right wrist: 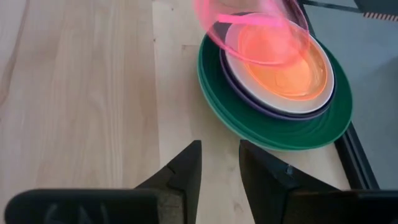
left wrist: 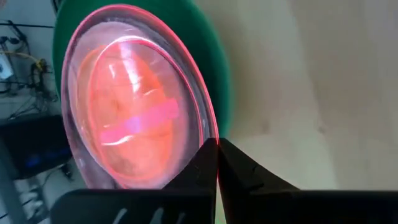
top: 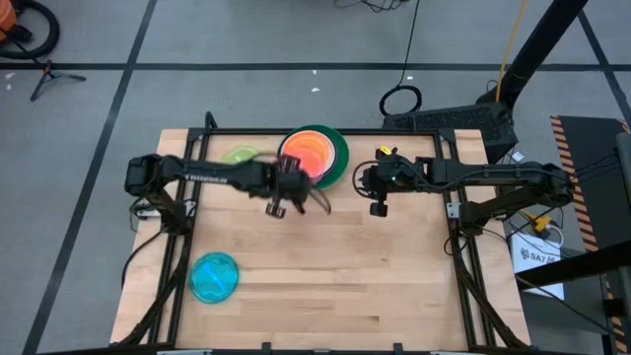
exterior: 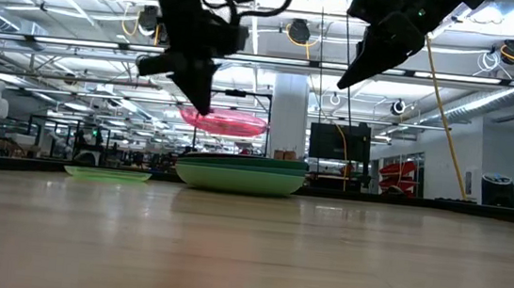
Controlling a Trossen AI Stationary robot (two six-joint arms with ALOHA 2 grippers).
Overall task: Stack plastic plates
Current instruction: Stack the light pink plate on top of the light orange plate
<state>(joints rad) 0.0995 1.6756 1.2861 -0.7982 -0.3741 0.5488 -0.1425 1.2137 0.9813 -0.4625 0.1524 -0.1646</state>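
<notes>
The left gripper [top: 292,193] hangs just above centre in the high view, its fingers [left wrist: 205,163] pressed together on the rim of the pink plate [left wrist: 134,118], with only the thin translucent edge between them. In the low view that plate [exterior: 224,120] floats level in the middle of the frame, flat side down, above the stack [exterior: 241,174] and not touching it. It is clear, glossy pink, and the orange plate [right wrist: 285,65] shows through it.

The stack [top: 320,155] sits at the upper centre of the table [top: 394,266]. Its orange plate lies in a white one [right wrist: 314,99], over a purple rim [right wrist: 273,112] and a dark green plate [right wrist: 280,134] at the bottom.

The right gripper [top: 380,192] hovers right of the stack, fingers [right wrist: 186,169] slightly spread and holding nothing.

A yellow-green plate [top: 240,155] lies flat left of the stack, and a blue plate [top: 214,276] lies in the lower left.
</notes>
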